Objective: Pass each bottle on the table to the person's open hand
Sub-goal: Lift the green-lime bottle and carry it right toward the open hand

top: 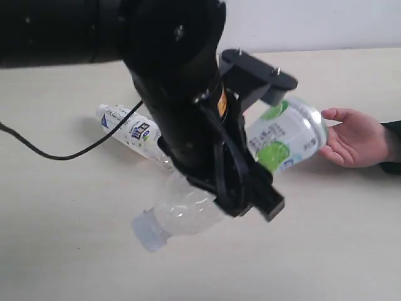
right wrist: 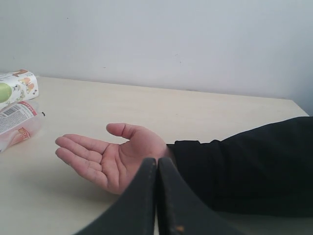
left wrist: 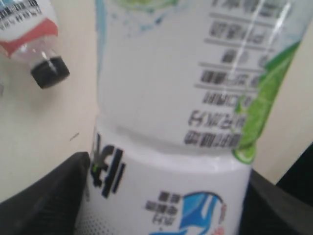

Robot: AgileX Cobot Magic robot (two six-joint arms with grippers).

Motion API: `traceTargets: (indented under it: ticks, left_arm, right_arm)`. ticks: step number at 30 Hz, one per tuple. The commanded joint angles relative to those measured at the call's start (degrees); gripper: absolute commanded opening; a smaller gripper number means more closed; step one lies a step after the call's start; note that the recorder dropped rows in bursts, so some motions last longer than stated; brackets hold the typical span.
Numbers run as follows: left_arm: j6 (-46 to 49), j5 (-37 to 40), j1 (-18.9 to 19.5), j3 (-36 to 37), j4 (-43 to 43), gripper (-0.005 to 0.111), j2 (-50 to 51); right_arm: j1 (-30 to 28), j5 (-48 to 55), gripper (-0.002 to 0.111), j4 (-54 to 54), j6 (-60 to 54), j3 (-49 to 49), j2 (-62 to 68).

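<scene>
Bottle under transfer: lime-label bottle (top: 288,135), lying aslant in the air with its base end towards the person's open hand (top: 354,141) and its white cap on the side away from the hand. The base sits just beside the fingertips; I cannot tell whether it touches them yet.

Left gripper (left wrist: 164,196): jaws clamped on the lime-label bottle, one dark jaw on each flank of the label, as the left wrist view shows.

Right gripper (right wrist: 156,166): jaws pressed together, nothing between them, hovering well away from the hand. The palm faces up, fingers spread.

Remaining stock: blue-white-label bottle (top: 135,128) lies on the table (top: 62,238), well away from the hand, beyond the left arm. Red-label bottle (right wrist: 14,122) and green-apple-label bottle (right wrist: 14,85) lie side by side on the table, off past the hand's fingertips.

Step, as I judge it: delivery of the first of four bottles, approach nearly complete.

Next move calls for: easing the base down onto the palm, then parting the left jaws only once the hand bears the weight. The bottle is wide and smooth, so I expect it to roll if let go early.
</scene>
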Motion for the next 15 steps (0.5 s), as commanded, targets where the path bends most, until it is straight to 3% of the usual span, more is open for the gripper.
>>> traceTargets:
  ticks: [1, 15]
  left_arm:
    - [-7.0, -0.5, -0.3, -7.0, 0.5, 0.0, -0.7]
    - [-14.5, 0.0, -0.3, -31.0, 0.0, 0.0, 10.3]
  right_arm:
    - [-0.1, -0.2, 0.001, 0.0, 0.0, 0.3, -0.4]
    - [-0.1, -0.2, 0.001, 0.0, 0.0, 0.3, -0.4]
